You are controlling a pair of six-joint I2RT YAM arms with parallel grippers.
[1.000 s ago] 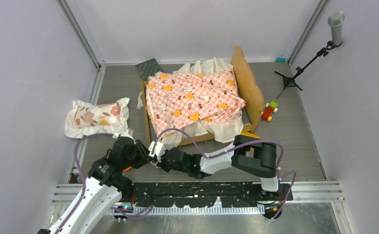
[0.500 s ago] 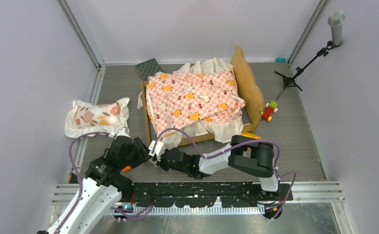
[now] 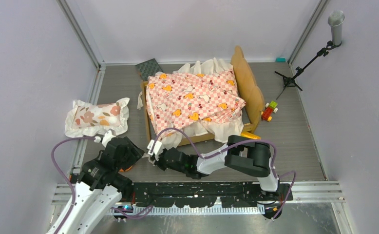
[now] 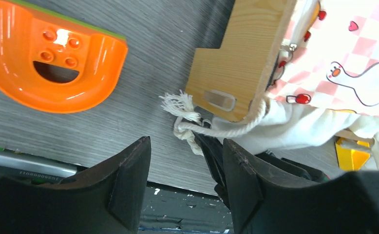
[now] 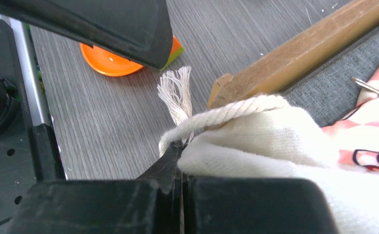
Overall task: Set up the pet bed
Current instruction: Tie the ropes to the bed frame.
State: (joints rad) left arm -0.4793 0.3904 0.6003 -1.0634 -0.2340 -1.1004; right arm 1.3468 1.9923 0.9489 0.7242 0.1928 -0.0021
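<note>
My right pincer (image 5: 178,153) is closed and it pinches the white cord (image 5: 226,114) just in front of the near left corner of the pet bed (image 5: 294,63). The cord goes around this wooden corner, and its frayed end stands up beside my fingertips. Under the cord the cream ruffle (image 5: 255,146) of the sheet (image 3: 192,100) bulges out and touches my fingers. Behind the wooden rail I see a strip of the grey mattress (image 5: 353,83).

My left pincer (image 4: 185,146) is open, with nothing between its fingers. It hangs over the worktop (image 3: 299,146) close to the same bed corner, and it touches neither the cord nor the wood. To the left of this corner, near the near edge of the worktop, an orange toy piece (image 4: 51,63) lies with its curved side toward my left pincer.

The pet bed stands in the middle of the worktop, more toward the far edge, with its wavy headboard (image 3: 248,78) on the right side. The pink checkered sheet covers it and hangs over the near rail. A yellow piece (image 3: 250,135) lies at the near right corner of the bed, and a small block toy (image 3: 269,111) lies just right of the headboard. The floral pillow (image 3: 97,117) lies well apart from the bed, close to the left edge of the worktop
</note>
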